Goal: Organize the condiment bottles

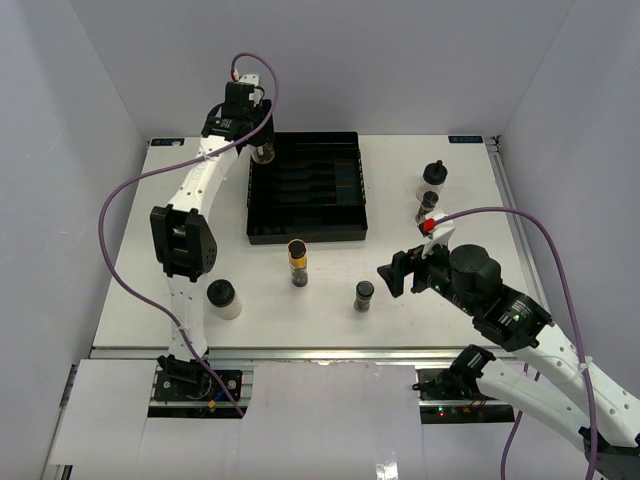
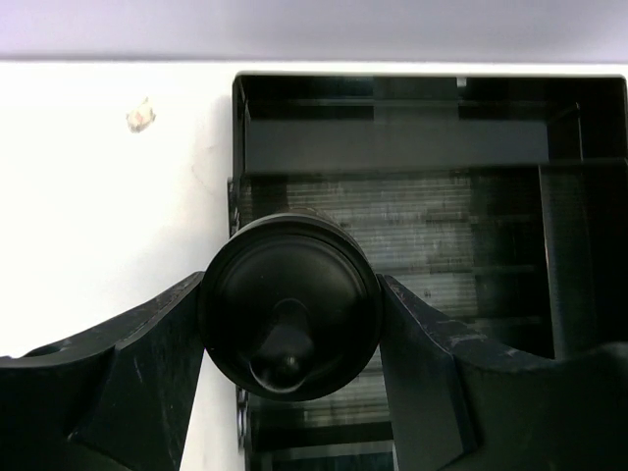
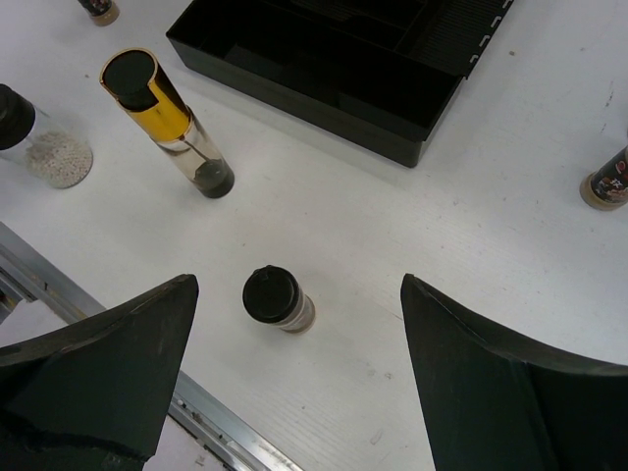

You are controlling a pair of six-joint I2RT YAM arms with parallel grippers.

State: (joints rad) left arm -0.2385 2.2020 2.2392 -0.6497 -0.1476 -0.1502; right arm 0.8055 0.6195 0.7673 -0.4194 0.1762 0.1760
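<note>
Right end effector (image 1: pixel 402 268): hanging with its fingers spread wide, gripping nothing, above the small dark jar (image 3: pixel 278 299).
Small dark jar: standing upright on the table (image 1: pixel 140 300), close to the near edge.
Near edge: a metal rail (image 1: pixel 300 352) is running along it, just in front of that jar.
Front strip: the yellow-banded jar (image 1: pixel 297 262) is standing just before the tray's near wall, and a squat bottle (image 1: pixel 222 298) is standing well to its left.
Squat bottle contents: white grains are lying in its bottom.
Right side: a second squat bottle (image 1: pixel 433 180) and a slim jar (image 1: pixel 428 205) are standing just beside each other, between the tray and the table's right edge.
Tray (image 1: pixel 305 238): black, lying at the far middle, with long slots running across and a ribbed floor showing.
Left end effector (image 1: pixel 260 145): pinching a black-capped bottle (image 2: pixel 289 319) at the tray's far left corner; I cannot tell whether the bottle is touching the tray.
Walls: grey panels are closing in the left, right and far sides.
</note>
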